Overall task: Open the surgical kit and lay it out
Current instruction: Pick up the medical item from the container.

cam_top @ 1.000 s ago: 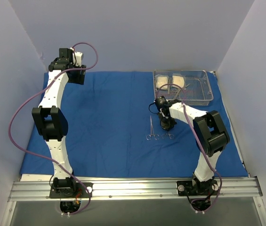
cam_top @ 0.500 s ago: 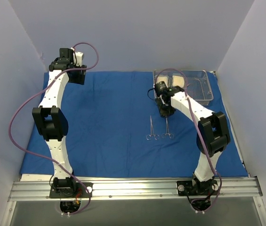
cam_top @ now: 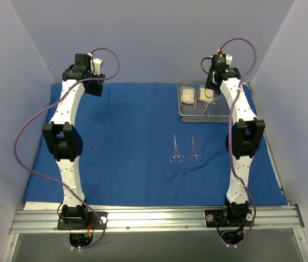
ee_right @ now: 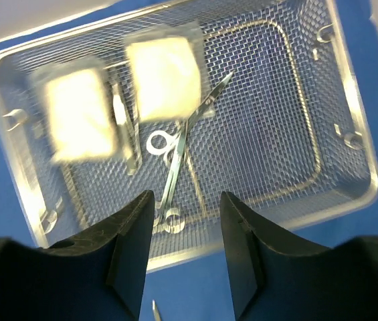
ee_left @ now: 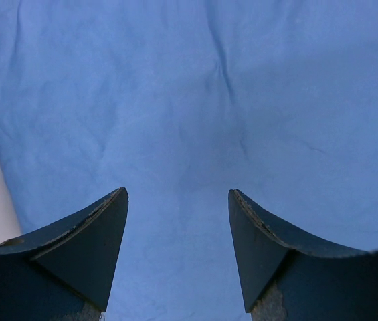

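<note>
Lying spread flat on the tabletop, the blue cloth wrap bears the wire-mesh steel tray at its 1 o'clock corner. In the right wrist view, one gauze packet sits toward the tray's 9 o'clock and the other gauze packet toward 11 o'clock, with tweezers between them and scissor-handled clamps slanting just beside the second packet. Two further clamps lie side by side on the cloth at the tray's 6 o'clock, apart from it. The right hand hovers over the tray, fingers spread and empty. The left hand hangs over bare cloth at 11 o'clock, fingers likewise apart.
</note>
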